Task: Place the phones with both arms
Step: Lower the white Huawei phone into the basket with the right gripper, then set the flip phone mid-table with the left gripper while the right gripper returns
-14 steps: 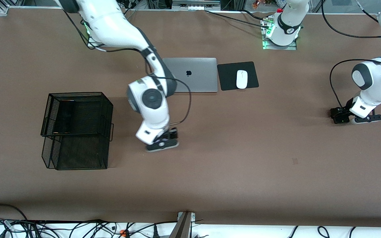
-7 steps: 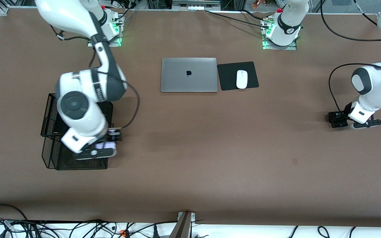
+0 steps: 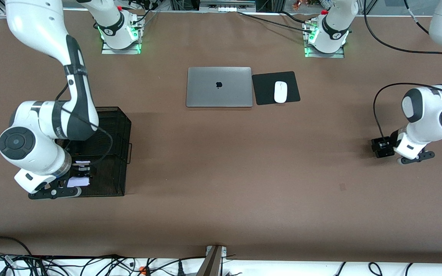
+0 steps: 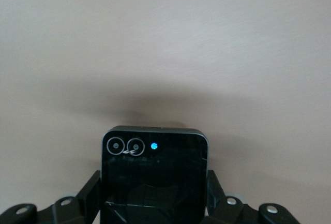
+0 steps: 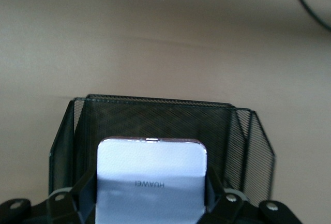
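My right gripper [image 3: 76, 179] is shut on the squarish pale lavender-white phone [image 3: 79, 182]. It hangs over the part of the black wire basket [image 3: 119, 153] that is nearer the front camera. In the right wrist view the phone [image 5: 151, 175] sits between the fingers with the basket's mesh wall [image 5: 155, 118] just past it. My left gripper [image 3: 383, 148] is shut on the squarish black phone [image 3: 378, 147] at the left arm's end of the table. In the left wrist view this phone [image 4: 152, 169] shows two lens rings and a small lit dot, a little above bare table.
A closed silver laptop [image 3: 219, 87] lies mid-table toward the arms' bases. Beside it a white mouse [image 3: 280, 92] rests on a black pad [image 3: 261, 92]. Cables run along the table edge nearest the front camera.
The right arm has swung from mid-table to the basket, carrying the pale phone. The left gripper has drifted slightly toward the front camera with the black phone.
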